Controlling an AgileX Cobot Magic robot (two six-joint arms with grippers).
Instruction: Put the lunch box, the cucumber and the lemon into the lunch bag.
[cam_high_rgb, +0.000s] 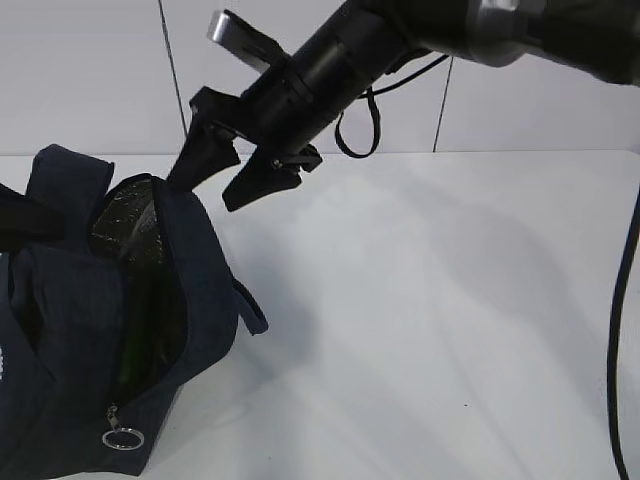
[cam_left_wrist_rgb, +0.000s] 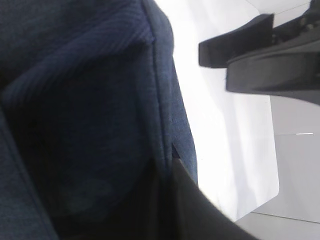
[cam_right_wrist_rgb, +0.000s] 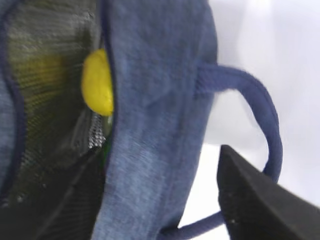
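- Right claw (cam_high_rgb: 232, 165) hangs spread wide at the lunch bag's (cam_high_rgb: 200, 270) open mouth, holding nothing, one finger just inside the rim.
- Left claw: against navy fabric; it is shut.
- Lemon (cam_right_wrist_rgb: 97, 83) sits inside the bag, on the white counter (cam_high_rgb: 430, 330).
- Something green (cam_high_rgb: 135, 345), seemingly the cucumber, lies deeper inside.

lemon (cam_right_wrist_rgb: 97, 85) and cucumber (cam_high_rgb: 133, 350) inside the lunch bag (cam_high_rgb: 205, 270) at the table's (cam_high_rgb: 450, 320) left
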